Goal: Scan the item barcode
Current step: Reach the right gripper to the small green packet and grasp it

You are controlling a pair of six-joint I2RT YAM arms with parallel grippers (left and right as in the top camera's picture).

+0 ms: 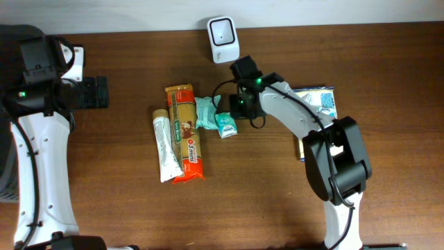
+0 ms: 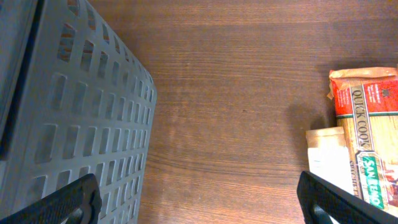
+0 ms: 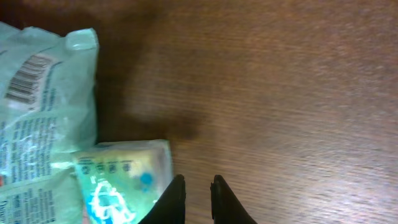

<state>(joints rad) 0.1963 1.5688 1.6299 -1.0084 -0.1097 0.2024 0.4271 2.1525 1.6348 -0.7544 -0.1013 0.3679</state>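
Dark brown wood-grain table carries everything we see, and we place each thing against the long orange spaghetti packet lying near its middle. A white squeeze tube lies parallel to that packet and touches it on the left arm's side. On the packet's other side, against its far end, lies a pale green crinkled pouch; our right wrist view shows a barcode printed near one of its corners. Just beyond the pouch from the spaghetti packet sits the small teal-and-white sachet, flat on the wood with its edge against the pouch. The white box-shaped scanner stands past the packet's far end at the table's back edge, well apart from the sachet.

Our right arm stretches toward the packet, and the right jaws hang over bare wood just beside the sachet, on the side away from the packet. Their black fingertips stand almost together with only a thin slit between them and nothing in it. Whether they touch the sachet we cannot tell. A blue-and-white carton lies farther out on that side, partly under the arm.

Our left arm stands well apart from the packet on the tube's side. The left jaws are spread wide and empty, beside a grey slotted plastic basket.
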